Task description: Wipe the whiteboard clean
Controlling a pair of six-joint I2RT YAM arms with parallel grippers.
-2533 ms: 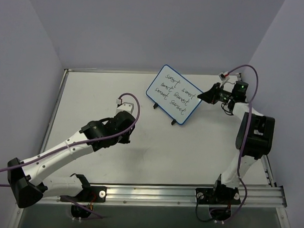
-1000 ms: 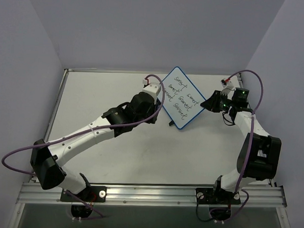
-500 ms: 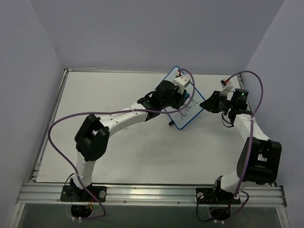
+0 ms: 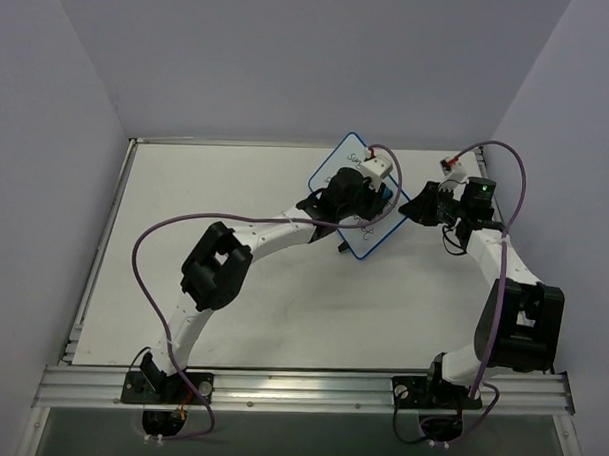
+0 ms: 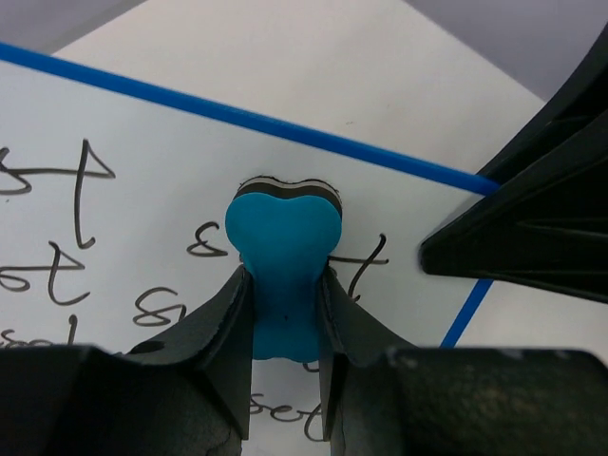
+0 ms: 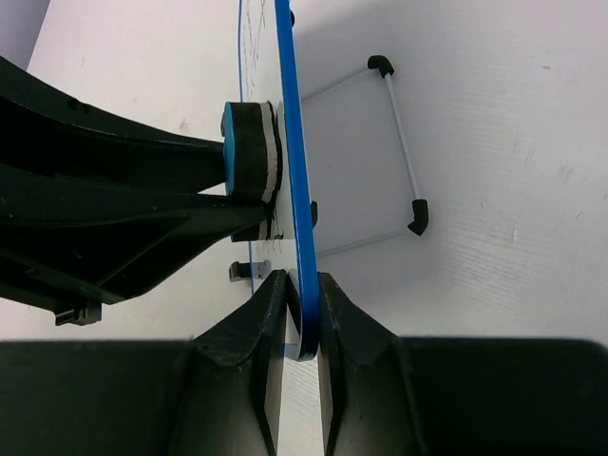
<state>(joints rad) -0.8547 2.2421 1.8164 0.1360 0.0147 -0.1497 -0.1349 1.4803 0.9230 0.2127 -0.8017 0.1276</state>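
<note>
Swung farther across than before, the left tool pinches the blue eraser against the whiteboard standing far back on the table, handwritten words lying left of and below it, while the right tool clamps the board's blue edge.

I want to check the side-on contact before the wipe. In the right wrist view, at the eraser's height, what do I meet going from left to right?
Left end effector's fingers → blue eraser → whiteboard, seen edge-on → wire stand behind the board.
</note>
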